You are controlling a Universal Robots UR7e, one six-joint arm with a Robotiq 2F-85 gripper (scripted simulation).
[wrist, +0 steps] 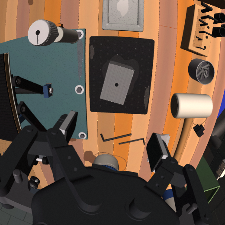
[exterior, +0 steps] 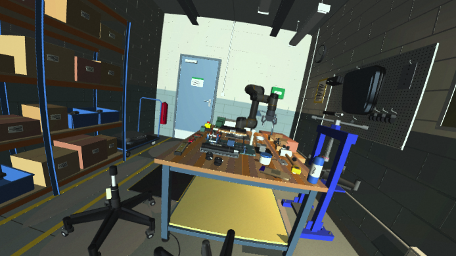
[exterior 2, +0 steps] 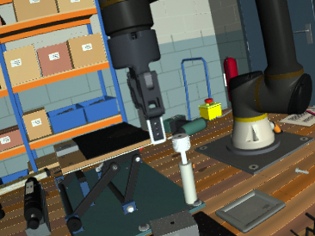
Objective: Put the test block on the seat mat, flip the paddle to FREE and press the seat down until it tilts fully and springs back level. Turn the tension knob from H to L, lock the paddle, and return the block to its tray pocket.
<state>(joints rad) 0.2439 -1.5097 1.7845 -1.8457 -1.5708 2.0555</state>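
Only the edge of the black seat mat (wrist: 6, 97) shows at the left of the wrist camera; from the second side camera the seat (exterior 2: 109, 138) lies level on its linkage over the teal base plate (wrist: 56, 71). The grey test block (wrist: 117, 82) lies askew on a black tray (wrist: 121, 74) right of the base plate, and only its top (exterior 2: 171, 224) shows at the bottom edge of the second side camera. The ribbed tension knob (wrist: 41, 32) (exterior 2: 180, 141) tops a white post. My gripper (wrist: 112, 138) (exterior 2: 155, 125) (exterior: 270, 122) hangs open and empty above the bench, short of the block.
The arm's base (exterior 2: 254, 129) stands on a plate to the right. An empty grey tray (wrist: 123, 14) (exterior 2: 251, 209) lies beyond the black one. Two hex keys (wrist: 122, 138), a white cylinder (wrist: 191, 105), a cup of screws (wrist: 201, 71) and a bit holder (wrist: 198, 30) lie nearby.
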